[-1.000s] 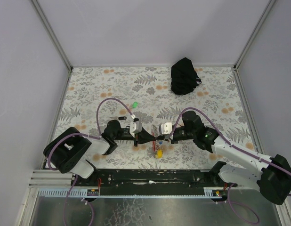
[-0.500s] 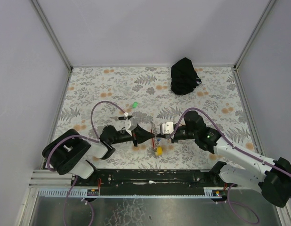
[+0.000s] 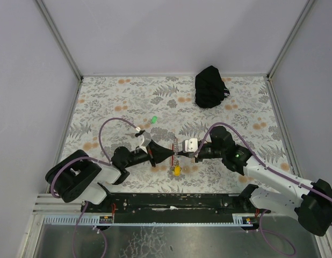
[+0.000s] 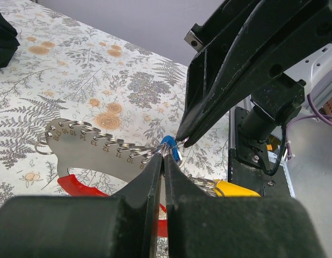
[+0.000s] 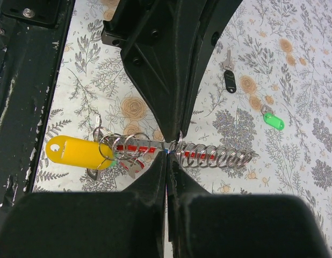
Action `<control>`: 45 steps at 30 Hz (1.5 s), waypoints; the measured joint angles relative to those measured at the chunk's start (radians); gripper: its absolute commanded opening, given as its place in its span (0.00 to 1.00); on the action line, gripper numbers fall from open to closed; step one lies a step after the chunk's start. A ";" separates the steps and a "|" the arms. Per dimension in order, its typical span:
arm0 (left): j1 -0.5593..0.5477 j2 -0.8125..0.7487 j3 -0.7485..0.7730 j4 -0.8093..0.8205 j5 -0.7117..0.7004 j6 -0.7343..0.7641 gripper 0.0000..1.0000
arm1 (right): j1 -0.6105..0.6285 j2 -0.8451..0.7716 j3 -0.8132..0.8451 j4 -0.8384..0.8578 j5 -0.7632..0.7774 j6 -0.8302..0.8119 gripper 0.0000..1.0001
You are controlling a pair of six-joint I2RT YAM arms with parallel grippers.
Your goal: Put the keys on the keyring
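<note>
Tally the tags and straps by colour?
Green tag: 1
Blue tag: 1
Yellow tag, on the keyring: 1
Red strap: 1
Black tag: 1
Total: 5

We see a crumpled black cloth (image 3: 210,86) lying well beyond the right gripper (image 3: 180,154), near the far edge. Beneath it spreads a tablecloth (image 3: 252,102) printed with grey ferns and orange blooms. A small black oblong tag (image 5: 229,81) (a silvery blade at one end) lies on the far side of the left gripper (image 5: 174,134), apart from it.
</note>
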 measured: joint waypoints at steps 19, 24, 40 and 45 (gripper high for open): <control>-0.106 -0.016 -0.014 -0.001 -0.312 -0.112 0.00 | 0.021 0.067 0.015 0.009 0.035 0.000 0.00; -0.124 -0.016 -0.024 0.002 -0.381 -0.127 0.01 | 0.024 0.064 0.015 0.025 0.069 0.003 0.00; -0.037 0.020 -0.023 0.034 -0.235 -0.061 0.33 | 0.027 0.044 0.027 -0.053 0.115 -0.020 0.00; 0.028 0.070 -0.010 0.035 -0.058 -0.012 0.35 | 0.028 0.045 0.053 -0.088 0.114 -0.039 0.00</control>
